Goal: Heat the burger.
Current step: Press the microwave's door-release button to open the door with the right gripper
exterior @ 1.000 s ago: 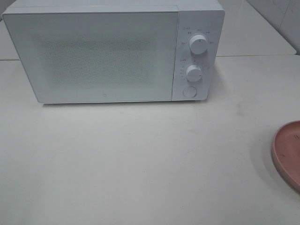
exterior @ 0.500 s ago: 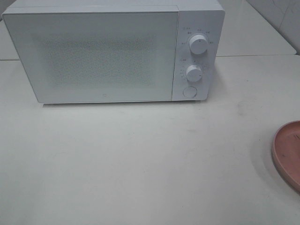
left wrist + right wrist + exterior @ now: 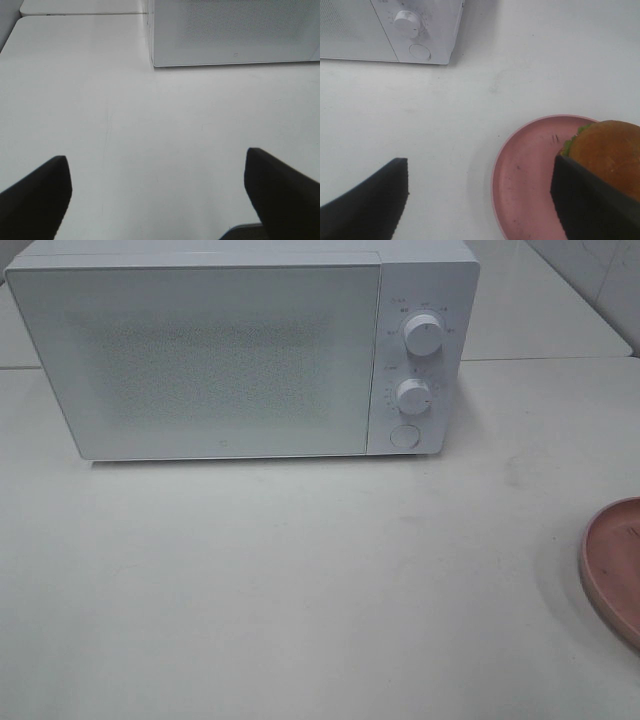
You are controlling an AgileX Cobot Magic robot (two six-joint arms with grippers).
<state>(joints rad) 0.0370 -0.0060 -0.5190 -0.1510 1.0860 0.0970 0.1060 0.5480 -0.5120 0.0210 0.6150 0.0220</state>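
A: Is there any writing here that can be read?

B: None legibly. The microwave [image 3: 220, 360] has small grey print in an arc around its upper knob [image 3: 424, 335]. Tick marks with tiny characters ring the lower knob [image 3: 413, 396]. All of it is too small and blurred to make out.

A: Any brand on the door [image 3: 200, 330]?

B: A tiny pale mark [image 3: 222, 452] sits centred near the door's bottom edge. It shows in the exterior high and left wrist views, but its shape cannot be told.

A: And the pink plate [image 3: 530, 180]?

B: The right wrist view shows a few short dark scratches on it. They are not letters.
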